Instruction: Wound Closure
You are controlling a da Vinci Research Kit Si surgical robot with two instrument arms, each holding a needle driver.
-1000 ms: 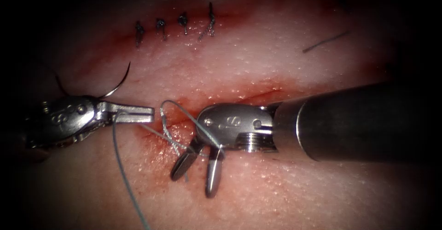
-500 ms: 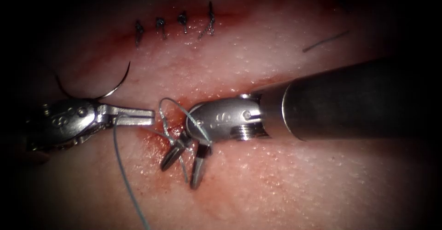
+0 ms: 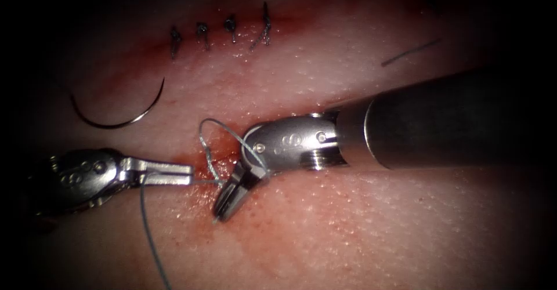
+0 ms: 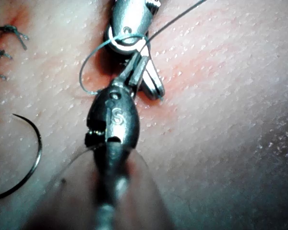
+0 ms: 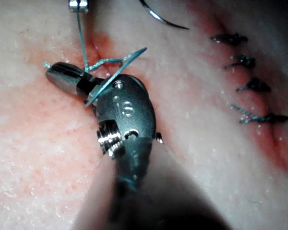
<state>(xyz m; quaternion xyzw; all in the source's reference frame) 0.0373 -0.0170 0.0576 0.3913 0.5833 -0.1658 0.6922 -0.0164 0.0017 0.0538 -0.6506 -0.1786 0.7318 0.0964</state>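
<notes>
Needle (image 3: 119, 113) flat on tissue (image 3: 360, 232), seemingly tips-up.

A loose dark strand (image 3: 410, 52) lies upper right.

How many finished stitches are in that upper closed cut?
4, in a row along the closed cut: stitches and, left to right in the endoscope view. None looks hidden.
</notes>
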